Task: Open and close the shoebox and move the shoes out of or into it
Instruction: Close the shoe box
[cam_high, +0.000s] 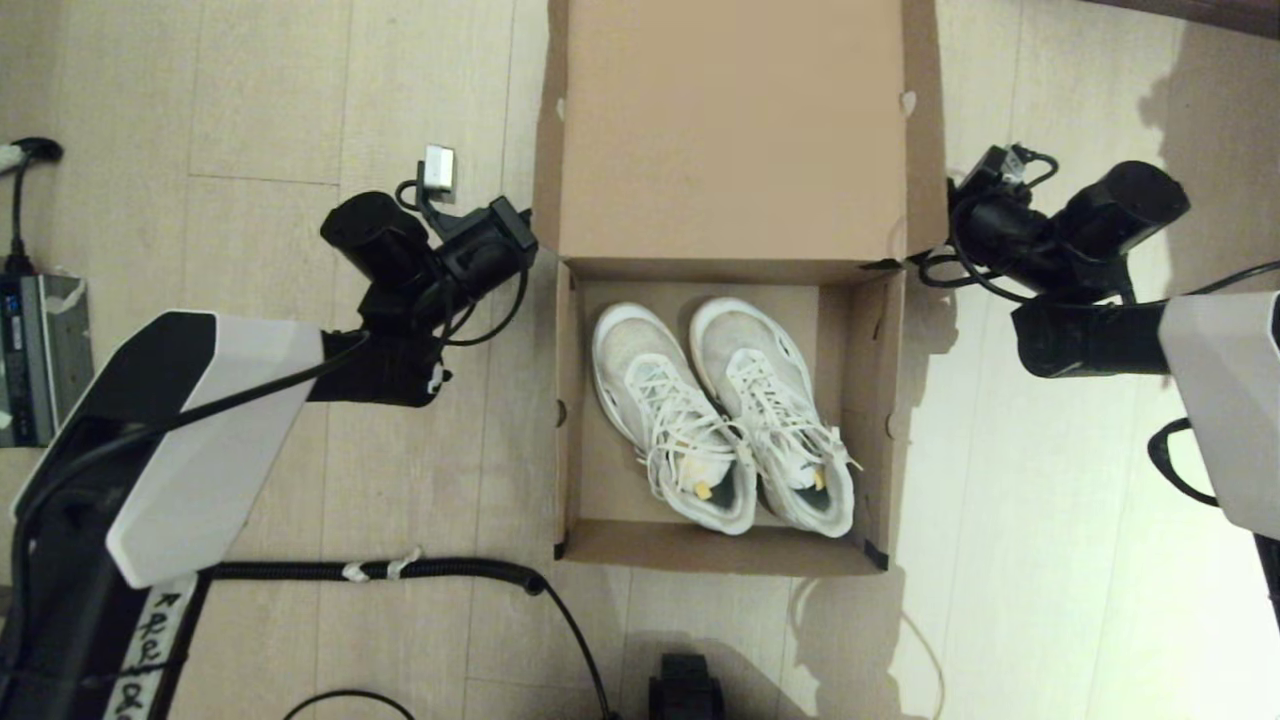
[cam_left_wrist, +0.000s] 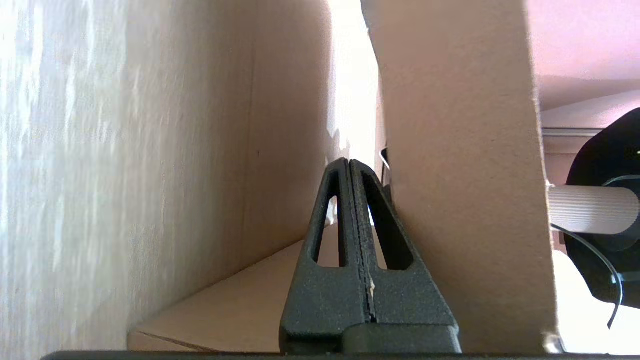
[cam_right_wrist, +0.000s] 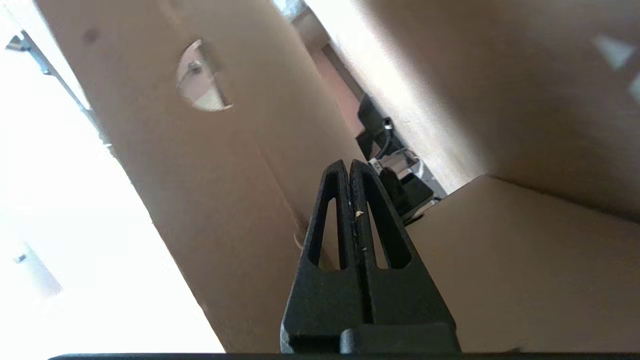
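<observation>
The brown cardboard shoebox (cam_high: 573, 440) lies open on the floor, its lid (cam_high: 730, 130) folded back and standing away from me. Both white sneakers (cam_high: 672, 420) (cam_high: 775, 410) sit side by side inside, toes toward the lid. My left gripper (cam_left_wrist: 348, 162) is shut and empty, right beside the lid's left side flap (cam_left_wrist: 460, 175) near the hinge. My right gripper (cam_right_wrist: 347, 164) is also shut and empty, at the lid's right side flap (cam_right_wrist: 210, 200) by the hinge corner. In the head view the flaps hide both sets of fingertips.
A grey electronic device (cam_high: 40, 350) with cables sits at the far left edge. A black corrugated hose (cam_high: 400, 570) runs across the floor in front of the box. A black part (cam_high: 685, 685) shows at the bottom centre.
</observation>
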